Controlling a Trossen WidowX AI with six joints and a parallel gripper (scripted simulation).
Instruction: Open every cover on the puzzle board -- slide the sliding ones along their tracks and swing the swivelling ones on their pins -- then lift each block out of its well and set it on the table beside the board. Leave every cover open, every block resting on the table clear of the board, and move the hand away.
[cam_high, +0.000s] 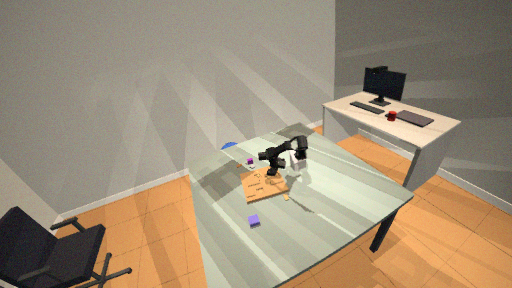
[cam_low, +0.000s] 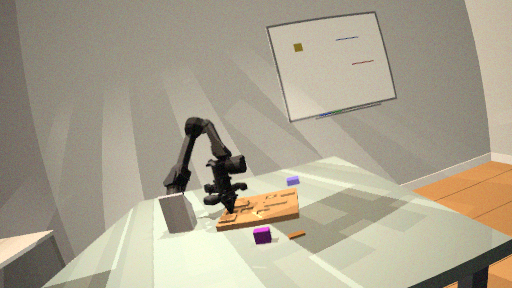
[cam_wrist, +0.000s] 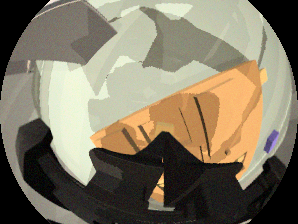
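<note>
Clenched, with nothing between the fingertips of the end effector. Pointing downward at the part of the puzzle board near the pale arm base; touching or just above, cannot tell. Lying flat on the counter, with slots and small raised pieces across the board's top, some right beside the fingertips. Too small to tell which covers stand open, or whether any well still has a block in it.

Off the board to one side of the end effector, near it, resting on the counter: a purple block, with a thin orange strip a little beyond. Well apart from the end effector, past the board's far end: a violet-blue block, also on the counter. Across the board from the purple block, just beside the edge: a small yellow piece.
</note>
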